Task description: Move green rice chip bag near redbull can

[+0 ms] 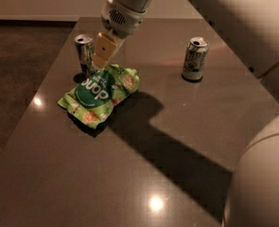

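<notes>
The green rice chip bag (100,94) lies crumpled on the dark table, its "dang" circle facing up. The redbull can (84,54) stands upright just behind the bag's upper left edge, very close to it. My gripper (100,62) comes down from above between the two, its tan tip at the bag's top edge and right beside the can. The gripper's tip hides part of the can's right side and the bag's top edge.
A wider white-and-green soda can (195,59) stands at the back right of the table (177,141). My arm's large white links fill the right side and cast a long shadow across the table. The floor lies past the table's left edge.
</notes>
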`<state>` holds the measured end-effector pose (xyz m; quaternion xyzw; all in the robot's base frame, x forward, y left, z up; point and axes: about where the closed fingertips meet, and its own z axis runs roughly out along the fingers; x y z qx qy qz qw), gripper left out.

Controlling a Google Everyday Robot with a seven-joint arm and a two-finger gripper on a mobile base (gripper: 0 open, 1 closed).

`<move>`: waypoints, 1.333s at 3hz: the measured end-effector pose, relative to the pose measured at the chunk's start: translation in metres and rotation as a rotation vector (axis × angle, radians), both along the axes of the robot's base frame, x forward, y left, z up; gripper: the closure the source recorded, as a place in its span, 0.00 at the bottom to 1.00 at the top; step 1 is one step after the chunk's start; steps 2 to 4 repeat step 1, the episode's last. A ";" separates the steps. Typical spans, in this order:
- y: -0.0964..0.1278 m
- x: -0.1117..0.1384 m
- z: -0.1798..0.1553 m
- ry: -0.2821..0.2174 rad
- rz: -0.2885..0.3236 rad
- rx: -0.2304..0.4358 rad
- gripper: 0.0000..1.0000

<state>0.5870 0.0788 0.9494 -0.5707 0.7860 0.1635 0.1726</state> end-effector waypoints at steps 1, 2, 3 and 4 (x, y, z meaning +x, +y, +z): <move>0.002 0.000 -0.001 -0.001 0.001 0.002 0.00; 0.002 0.000 -0.001 -0.001 0.001 0.002 0.00; 0.002 0.000 -0.001 -0.001 0.001 0.002 0.00; 0.002 0.000 -0.001 -0.001 0.001 0.002 0.00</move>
